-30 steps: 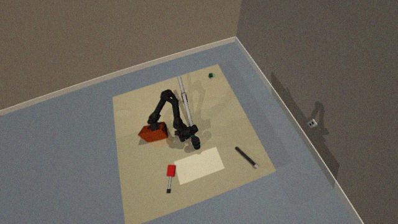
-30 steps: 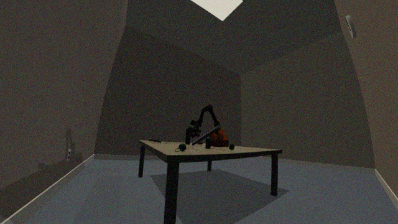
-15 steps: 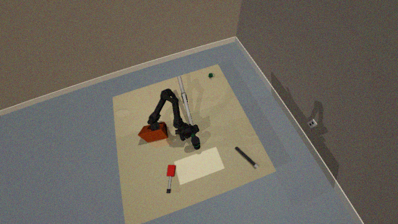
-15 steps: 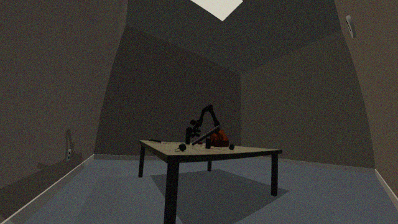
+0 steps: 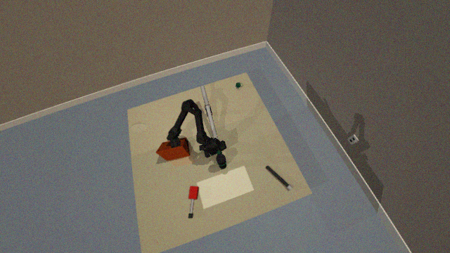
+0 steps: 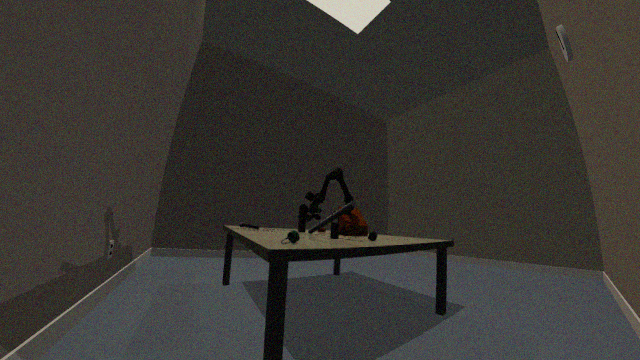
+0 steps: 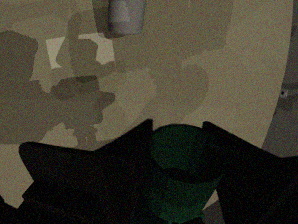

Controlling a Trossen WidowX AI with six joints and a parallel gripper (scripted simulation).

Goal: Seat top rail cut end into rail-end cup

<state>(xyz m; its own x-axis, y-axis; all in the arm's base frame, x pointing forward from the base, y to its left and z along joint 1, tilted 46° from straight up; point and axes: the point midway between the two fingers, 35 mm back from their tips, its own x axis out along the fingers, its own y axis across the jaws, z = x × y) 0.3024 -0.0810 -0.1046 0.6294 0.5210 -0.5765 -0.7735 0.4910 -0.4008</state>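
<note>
A pale sheet lies between a red-headed tool and a black marker.

My arm arched up from its base at nine o'clock and bent down toward five, the claw clamped on something dark green.

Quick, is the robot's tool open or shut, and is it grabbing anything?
Tool: shut on the green cup by the big post, not on the rail.
</note>
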